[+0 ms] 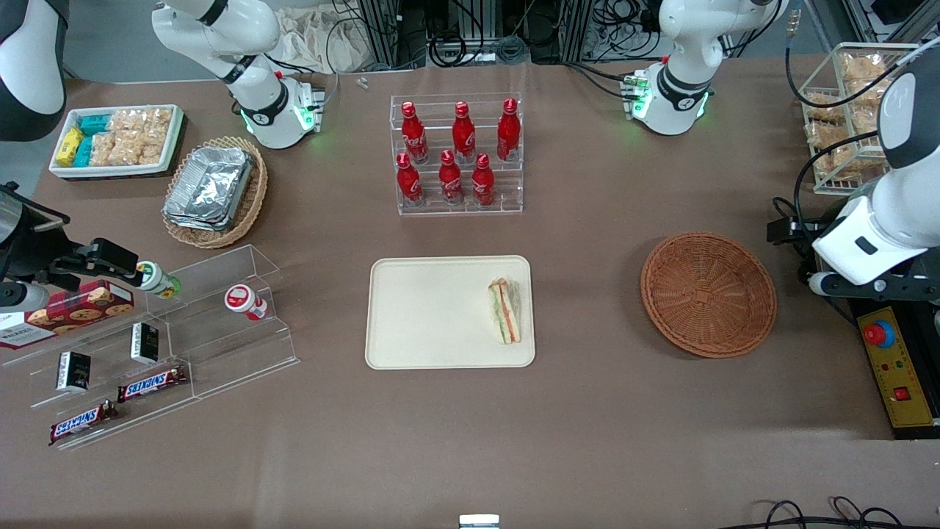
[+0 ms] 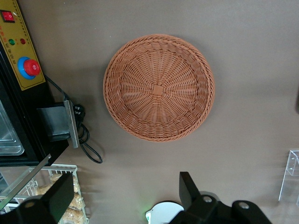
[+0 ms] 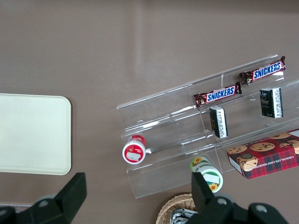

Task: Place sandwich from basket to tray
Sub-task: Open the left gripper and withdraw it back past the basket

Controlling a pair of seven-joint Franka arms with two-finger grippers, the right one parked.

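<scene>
With the sandwich [image 1: 505, 311] lying on the tray [image 1: 433, 308] and the basket [image 2: 159, 87] bare, the gripper [image 2: 126, 196] — jaws spread, holding nothing — need only keep high above the basket.

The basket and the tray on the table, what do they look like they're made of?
The basket looks like woven wicker or rattan, reddish-brown and matte: strands radiate from a small square centre and the rim is braided. It is empty. The tray seems to be moulded plastic, cream and smooth, with rounded corners and a low rim; the sandwich lies on it. The gripper hangs open above the table beside the basket.
</scene>
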